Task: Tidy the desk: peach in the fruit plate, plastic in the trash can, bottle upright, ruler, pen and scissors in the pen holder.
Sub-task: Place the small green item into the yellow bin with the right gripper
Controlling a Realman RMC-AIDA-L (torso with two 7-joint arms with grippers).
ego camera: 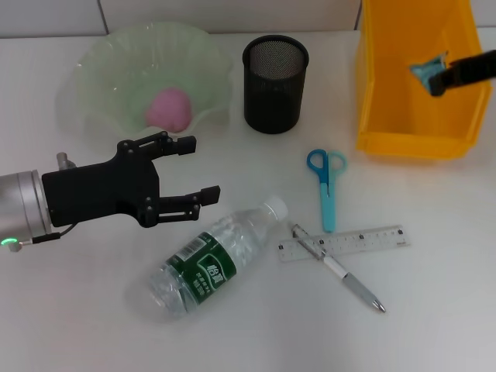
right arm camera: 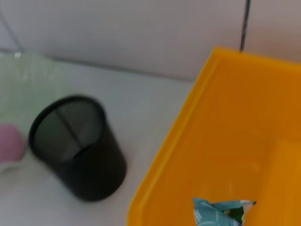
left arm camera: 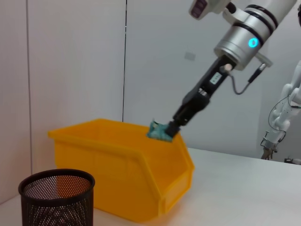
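Note:
A pink peach (ego camera: 169,108) lies in the pale green fruit plate (ego camera: 101,70). My left gripper (ego camera: 201,167) is open and empty, hovering between the plate and a clear bottle (ego camera: 213,260) that lies on its side. My right gripper (ego camera: 438,81) is shut on a teal piece of plastic (ego camera: 428,68) over the yellow bin (ego camera: 415,143); the left wrist view shows the gripper (left arm camera: 171,127) holding the plastic (left arm camera: 159,132) at the bin's rim. Blue scissors (ego camera: 327,186), a clear ruler (ego camera: 343,242) and a pen (ego camera: 337,267) lie on the table right of the bottle. The black mesh pen holder (ego camera: 275,84) stands empty.
The pen lies across the ruler's left part. The pen holder stands between the plate and the bin, and shows in the left wrist view (left arm camera: 56,197) and the right wrist view (right arm camera: 75,146). A wall runs behind the table.

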